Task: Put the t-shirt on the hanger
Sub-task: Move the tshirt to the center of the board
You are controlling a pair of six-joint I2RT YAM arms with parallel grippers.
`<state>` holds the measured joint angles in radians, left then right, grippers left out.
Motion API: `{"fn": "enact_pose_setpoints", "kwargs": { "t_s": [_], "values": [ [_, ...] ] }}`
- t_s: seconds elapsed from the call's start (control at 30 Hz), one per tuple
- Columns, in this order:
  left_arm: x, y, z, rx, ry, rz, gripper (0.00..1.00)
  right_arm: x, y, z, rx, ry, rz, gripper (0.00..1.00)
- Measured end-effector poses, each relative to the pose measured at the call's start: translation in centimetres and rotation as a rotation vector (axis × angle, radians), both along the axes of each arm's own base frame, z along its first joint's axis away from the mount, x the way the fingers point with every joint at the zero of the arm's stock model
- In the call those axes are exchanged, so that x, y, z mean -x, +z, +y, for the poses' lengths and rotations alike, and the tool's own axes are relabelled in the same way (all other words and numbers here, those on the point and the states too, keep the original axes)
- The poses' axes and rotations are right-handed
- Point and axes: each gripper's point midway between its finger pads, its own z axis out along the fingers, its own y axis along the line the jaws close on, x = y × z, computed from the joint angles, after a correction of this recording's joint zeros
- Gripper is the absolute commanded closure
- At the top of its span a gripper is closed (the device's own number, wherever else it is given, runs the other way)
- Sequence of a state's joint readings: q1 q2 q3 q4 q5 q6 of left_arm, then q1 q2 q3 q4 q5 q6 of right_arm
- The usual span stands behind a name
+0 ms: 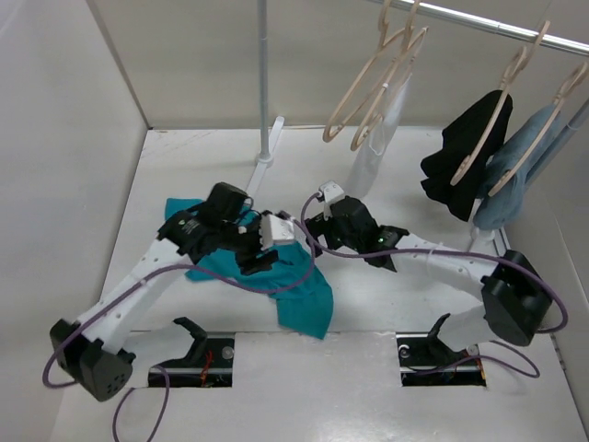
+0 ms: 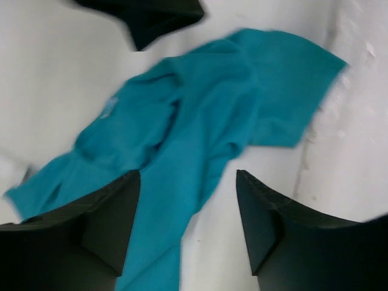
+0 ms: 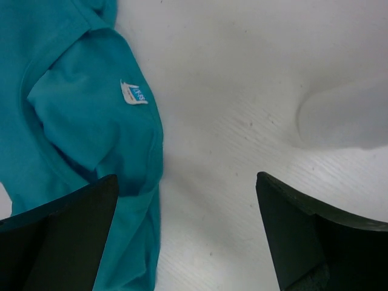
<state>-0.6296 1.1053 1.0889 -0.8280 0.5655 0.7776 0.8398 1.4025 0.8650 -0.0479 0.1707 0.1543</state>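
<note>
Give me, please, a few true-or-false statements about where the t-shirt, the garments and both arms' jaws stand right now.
1. The t-shirt lies crumpled on the table. True.
2. The t-shirt hangs from the rail. False: it is down on the table.
3. The right jaws stand wide open and hold nothing. True.
4. The left jaws are clamped on the t-shirt. False: they stand open above it, with the cloth lying crumpled below.
5. The black garment lies on the table. False: it hangs on a hanger from the rail.
</note>
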Motion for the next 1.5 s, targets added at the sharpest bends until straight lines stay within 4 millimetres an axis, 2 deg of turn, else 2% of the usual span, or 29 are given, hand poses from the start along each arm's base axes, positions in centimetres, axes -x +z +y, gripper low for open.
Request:
{"fn": "enact_pose_setpoints", "kwargs": {
  "t_s": [0.07,0.17,0.23,0.3,0.4,0.47,0.5,0.6,0.67,0.8,0.83,0.87,0.9,0.93,0.97,1.1,1.17,1.27,1.37,1.5],
  "values": [
    [-2.4,1.4,2.1,0.05,0.163,-0.066,0.27,-1.2,-0.8,0.7,0.009,0.003,0.032,0.01],
    [-5.9,1.9,5.4,0.081,0.415,-0.128,0.27,-2.9,-2.0,2.4,0.005,0.037,0.08,0.11],
    [-7.6,0.6,7.6,0.058,0.559,-0.116,0.3,-3.8,-3.2,3.6,-0.006,0.072,0.123,0.16],
    [-9.5,-1.2,10.1,0.02,0.686,-0.084,0.31,-4.1,-4.7,4.3,0.002,0.108,0.161,0.16],
    [-12.1,-4.9,16.1,-0.069,0.907,-0.037,0.3,-3.8,-6.7,5.0,0.045,0.169,0.185,0.1],
    [-12.5,-7.1,19.7,-0.146,1.011,-0.036,0.3,-3.1,-7.0,6.3,0.074,0.23,0.181,0.06],
    [-12.3,-7.9,20.6,-0.175,1.029,-0.041,0.3,-2.8,-6.9,7.2,0.079,0.26,0.171,0.06],
    [-11.3,-9.7,21.1,-0.227,1.02,-0.034,0.3,-3.2,-5.8,10.8,0.068,0.323,0.126,0.06],
    [-10.9,-10.4,21.2,-0.243,1.016,-0.027,0.3,-4.3,-5.5,12.8,0.066,0.327,0.097,0.08],
    [-11.1,-10.5,21.3,-0.239,1.019,-0.05,0.3,-6.5,-7.8,13.9,0.116,0.287,0.104,0.18],
    [-11.1,-10.6,21.4,-0.239,1.022,-0.056,0.31,-6.7,-8.8,13.7,0.137,0.278,0.119,0.31],
    [-11.1,-10.7,21.4,-0.24,1.025,-0.063,0.31,-7.1,-9.7,13.4,0.163,0.262,0.12,0.55],
    [-10.8,-11.2,21.5,-0.248,1.027,-0.057,0.31,-7.3,-9.6,13.4,0.164,0.259,0.116,0.56],
    [-10.5,-11.6,21.6,-0.255,1.028,-0.051,0.31,-7.6,-9.5,13.3,0.158,0.246,0.121,0.87],
    [-10.2,-12.0,21.6,-0.262,1.028,-0.041,0.31,-7.7,-9.5,13.2,0.16,0.246,0.122,1.0],
    [-9.9,-12.3,21.1,-0.265,1.008,-0.03,0.31,-8.3,-9.8,12.2,0.112,0.188,0.173,1.0],
    [-9.9,-12.2,20.3,-0.252,0.983,-0.03,0.31,-8.6,-9.8,10.7,0.08,0.138,0.196,1.0],
    [-10.2,-11.8,19.4,-0.222,0.957,-0.026,0.31,-8.4,-9.8,6.1,0.088,0.017,0.224,1.0],
    [-10.9,-10.9,18.8,-0.191,0.945,-0.041,0.3,-7.1,-10.0,0.8,0.13,-0.128,0.247,1.0],
    [-11.8,-9.5,16.8,-0.15,0.898,-0.059,0.3,-4.4,-10.3,-3.6,0.143,-0.256,0.281,1.0]
  ]
}}
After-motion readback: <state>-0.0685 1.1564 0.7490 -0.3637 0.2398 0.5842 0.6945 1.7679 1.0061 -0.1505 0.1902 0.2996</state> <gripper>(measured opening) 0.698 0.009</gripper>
